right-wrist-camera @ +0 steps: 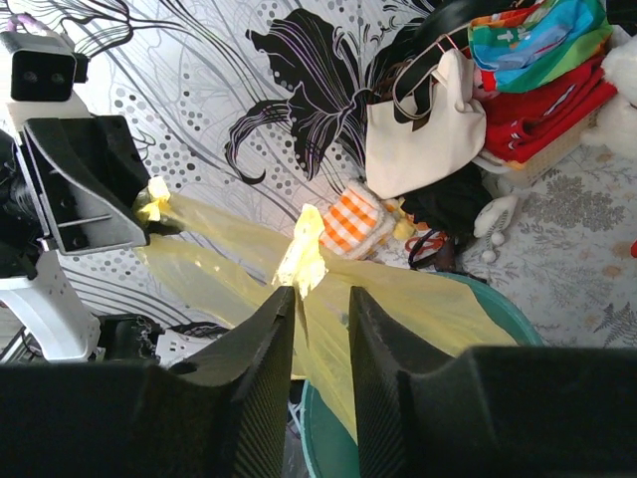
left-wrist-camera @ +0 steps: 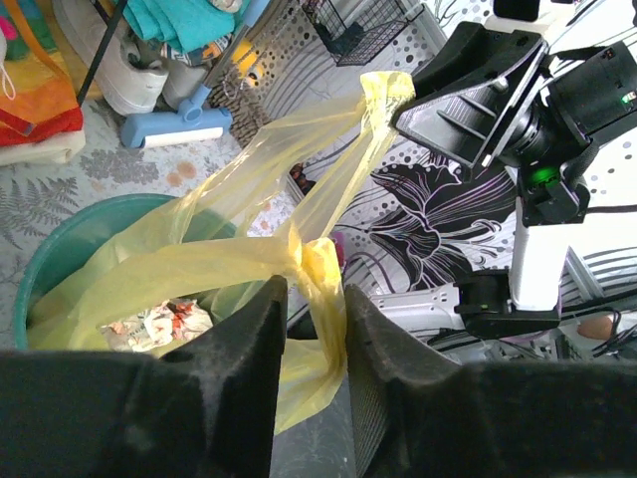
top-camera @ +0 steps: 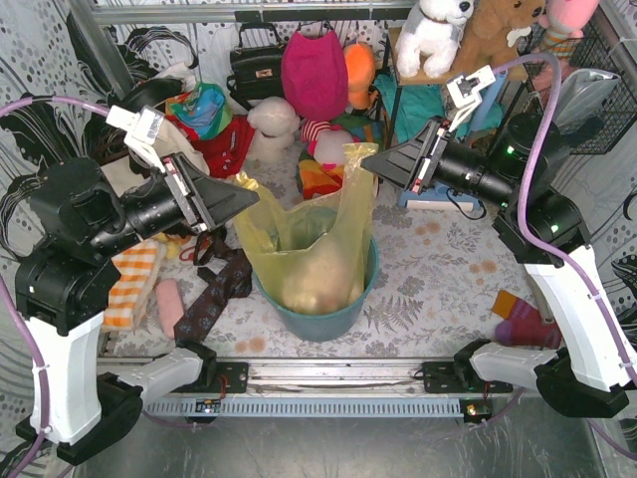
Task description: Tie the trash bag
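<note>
1. Well, the trash bag (top-camera: pixel 317 234) sat inside the teal bin (top-camera: pixel 317 321), which stood on the worktop (top-camera: pixel 438 249) close to its near edge, about midway between the two arms.
2. Its yellow-green body lined the bin, while its two handles were drawn up and outward, one to each side, so the mouth gaped wide.
3. The left fingers (top-camera: pixel 249 195) were closing on the left handle. The plastic was bunched into a narrow strip between them and held above the bin's left rim.
4. The right fingers (top-camera: pixel 372 164) were partly open around the right handle. They held it taut and about level with the other, up over the far right part of the rim, and a small tuft of plastic poked out past the tips.
5. The two handles were well apart, stretched away from each other across the mouth.
6. Seen from the left wrist, some crumpled paper rubbish (left-wrist-camera: pixel 159 321) lay down in the bottom of the bag.
7. Around the bin the worktop was crowded:
   - An orange checked cloth (top-camera: pixel 131 284) lay by the left edge.
   - A white tote bag (right-wrist-camera: pixel 423 139) slumped toward the far left corner.
   - A pink bag (top-camera: pixel 314 72) and a white plush toy (top-camera: pixel 435 30) were along the far edge.
   - A small red and orange piece of fabric (top-camera: pixel 523 324) lay toward the near right corner.
</note>
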